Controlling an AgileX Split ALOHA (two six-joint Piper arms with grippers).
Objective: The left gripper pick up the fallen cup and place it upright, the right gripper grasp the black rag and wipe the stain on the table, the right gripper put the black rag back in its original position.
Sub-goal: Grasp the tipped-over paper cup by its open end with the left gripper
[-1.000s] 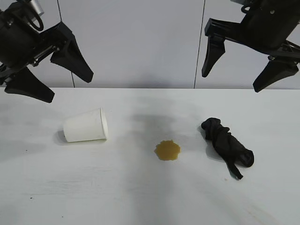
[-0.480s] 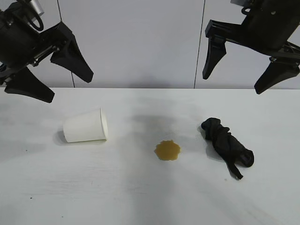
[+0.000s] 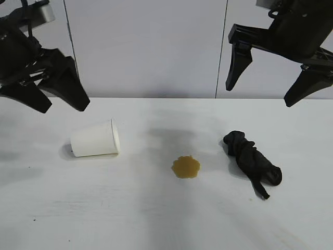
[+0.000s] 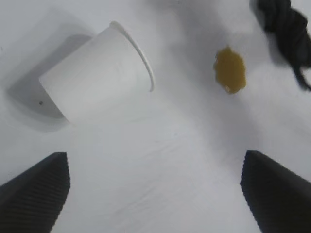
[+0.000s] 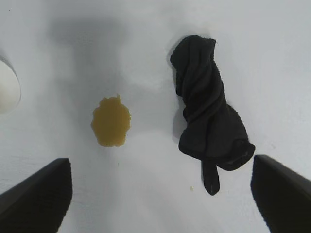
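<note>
The white paper cup (image 3: 95,138) (image 4: 97,73) lies on its side on the left of the table (image 3: 130,208), its rim toward the middle. My left gripper (image 3: 63,108) (image 4: 154,160) hangs open above and in front of it, touching nothing. The yellowish-brown stain (image 3: 186,166) (image 5: 111,121) sits near the table's centre. To its right lies the crumpled black rag (image 3: 252,160) (image 5: 206,116). My right gripper (image 3: 258,96) (image 5: 161,165) hovers open high above the rag, with nothing between its fingers.
A pale wall with vertical panel seams stands behind the table's far edge. The stain (image 4: 230,69) and an end of the rag (image 4: 286,24) also show in the left wrist view. A sliver of the cup's rim (image 5: 7,87) shows in the right wrist view.
My left gripper has dropped lower and swung a little left, toward the cup. The right gripper has barely shifted. Cup, stain and rag lie where they were.
</note>
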